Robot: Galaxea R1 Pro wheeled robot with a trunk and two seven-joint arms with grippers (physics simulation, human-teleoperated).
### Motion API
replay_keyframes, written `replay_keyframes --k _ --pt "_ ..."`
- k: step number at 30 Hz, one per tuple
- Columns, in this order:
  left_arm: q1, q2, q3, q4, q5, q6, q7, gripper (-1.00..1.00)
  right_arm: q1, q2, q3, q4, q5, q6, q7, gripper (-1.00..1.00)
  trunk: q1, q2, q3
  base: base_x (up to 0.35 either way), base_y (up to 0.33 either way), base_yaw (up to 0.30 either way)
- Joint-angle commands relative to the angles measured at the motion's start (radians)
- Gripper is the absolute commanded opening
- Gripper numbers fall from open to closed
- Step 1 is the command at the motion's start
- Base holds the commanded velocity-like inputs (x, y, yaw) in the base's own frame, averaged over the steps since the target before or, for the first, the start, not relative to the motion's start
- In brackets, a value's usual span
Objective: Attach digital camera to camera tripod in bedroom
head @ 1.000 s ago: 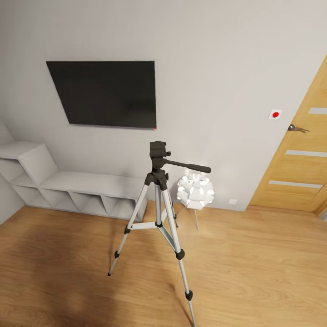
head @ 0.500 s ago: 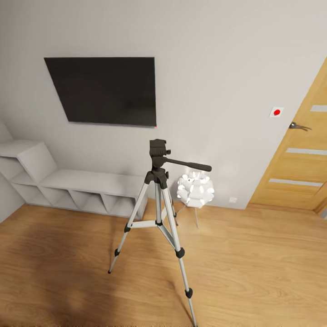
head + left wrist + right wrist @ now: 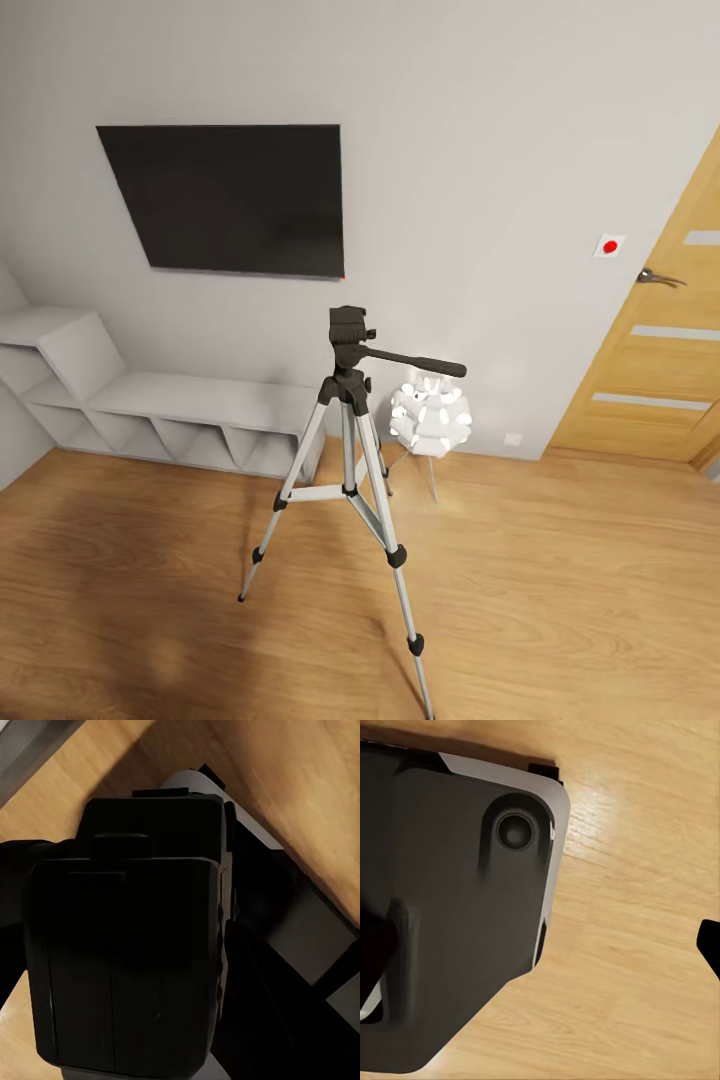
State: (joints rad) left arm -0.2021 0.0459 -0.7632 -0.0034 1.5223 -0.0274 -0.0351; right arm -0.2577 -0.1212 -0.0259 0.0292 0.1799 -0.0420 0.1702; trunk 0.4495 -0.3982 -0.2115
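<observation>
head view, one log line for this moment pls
phase: facing tripod | camera tripod: upright on wood floor, head bare | lamp: behind it | tv: on wall | digital camera: not sighted | grippers: unclear

My head view drifts a little against the wall TV a second back, then settles; nothing in the room moves.

No readable text, brand or number anywhere; a small white wall plate bears just a red dot
</observation>
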Motion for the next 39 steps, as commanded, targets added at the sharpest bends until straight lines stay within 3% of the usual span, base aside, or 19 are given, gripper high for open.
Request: replay_keyframes --k 1,9,13,15,16,17,18,21,22,24,26,27,28,29,31,33,36,39 --pt "0.000 0.000 -0.008 0.000 0.009 -0.002 -0.005 -1.00 -0.002 0.000 -0.003 0.003 0.007 -0.004 0.002 1.00 0.000 -0.002 -0.002 0.000 0.000 0.000" --pt "0.000 -0.004 -0.013 -0.001 0.006 -0.010 0.000 -1.00 -0.002 -0.012 -0.004 -0.021 0.013 -0.009 -0.027 1.00 0.000 -0.002 -0.002 0.000 0.000 0.000" --pt "0.000 -0.003 -0.013 -0.002 0.006 -0.013 0.001 -1.00 0.001 -0.015 -0.007 -0.225 0.008 0.045 -0.003 1.00 0.000 -0.002 -0.002 0.000 0.000 0.000" --pt "0.000 -0.003 -0.013 -0.004 0.006 -0.014 0.001 -1.00 0.003 -0.015 -0.012 -0.433 0.002 0.170 0.030 1.00 0.000 -0.002 -0.002 0.000 0.000 0.000" --pt "0.000 -0.003 -0.013 -0.004 0.006 -0.014 0.001 -1.00 0.003 -0.015 -0.013 -0.491 0.000 0.213 0.039 1.00 0.000 -0.002 -0.002 0.000 0.000 0.000" --pt "0.000 -0.003 -0.013 -0.005 0.006 -0.014 0.001 -1.00 0.004 -0.014 -0.015 -0.607 -0.003 0.310 0.054 1.00 0.000 -0.002 -0.002 0.000 0.000 0.000" --pt "0.000 -0.003 -0.013 -0.006 0.006 -0.014 0.001 -1.00 0.004 -0.014 -0.017 -0.665 -0.006 0.362 0.058 1.00 0.000 -0.002 -0.002 0.000 0.000 0.000" --pt "0.000 -0.004 -0.014 -0.008 0.005 -0.014 0.001 -1.00 -0.007 -0.008 -0.051 -0.983 -0.035 0.658 0.075 1.00 0.000 -0.002 -0.002 0.000 0.000 0.000" --pt "0.000 -0.004 -0.014 -0.008 0.004 -0.014 0.000 -1.00 -0.011 -0.008 -0.060 -1.030 -0.044 0.700 0.077 1.00 0.000 -0.002 -0.002 0.000 0.000 0.000" --pt "0.000 -0.007 -0.014 -0.009 0.002 -0.014 0.000 -1.00 -0.040 -0.007 -0.079 -1.158 -0.072 0.814 0.080 1.00 0.000 -0.002 -0.002 0.000 0.000 0.000" --pt "0.000 -0.011 -0.015 -0.009 -0.005 -0.013 0.000 -1.00 -0.127 -0.006 -0.090 -1.276 -0.115 0.958 0.084 1.00 0.000 -0.002 -0.002 0.000 0.000 0.000" --pt "0.000 -0.012 -0.015 -0.009 -0.008 -0.013 0.000 -1.00 -0.156 -0.005 -0.092 -1.295 -0.127 0.997 0.085 1.00 0.000 -0.002 -0.002 0.000 0.000 0.000" --pt "0.000 -0.014 -0.016 -0.009 -0.015 -0.013 0.000 -1.00 -0.221 -0.003 -0.094 -1.321 -0.155 1.079 0.086 1.00 0.000 -0.002 -0.002 0.000 0.000 0.000" --pt "0.000 -0.015 -0.016 -0.008 -0.020 -0.013 0.000 -1.00 -0.256 -0.002 -0.095 -1.331 -0.171 1.089 0.086 1.00 0.000 -0.002 -0.002 0.000 0.000 0.000" --pt "0.000 -0.017 -0.015 -0.008 -0.041 -0.013 0.000 -1.00 -0.381 -0.001 -0.095 -1.359 -0.236 1.089 0.087 1.00 0.000 -0.002 -0.002 0.000 0.000 0.000" --pt "0.000 -0.018 -0.015 -0.008 -0.054 -0.013 0.000 -1.00 -0.451 0.000 -0.093 -1.385 -0.273 1.089 0.089 1.00 0.000 -0.002 -0.002 0.000 0.000 0.000" --pt "0.000 -0.018 -0.015 -0.007 -0.063 -0.013 0.000 -1.00 -0.498 0.001 -0.077 -1.428 -0.297 1.089 0.089 1.00 0.000 -0.002 -0.002 0.000 0.000 0.000" --pt "0.000 -0.018 -0.015 -0.007 -0.068 -0.013 0.000 -1.00 -0.520 0.001 0.006 -1.451 -0.308 1.089 0.090 1.00 0.000 -0.002 -0.002 0.000 0.000 0.000"
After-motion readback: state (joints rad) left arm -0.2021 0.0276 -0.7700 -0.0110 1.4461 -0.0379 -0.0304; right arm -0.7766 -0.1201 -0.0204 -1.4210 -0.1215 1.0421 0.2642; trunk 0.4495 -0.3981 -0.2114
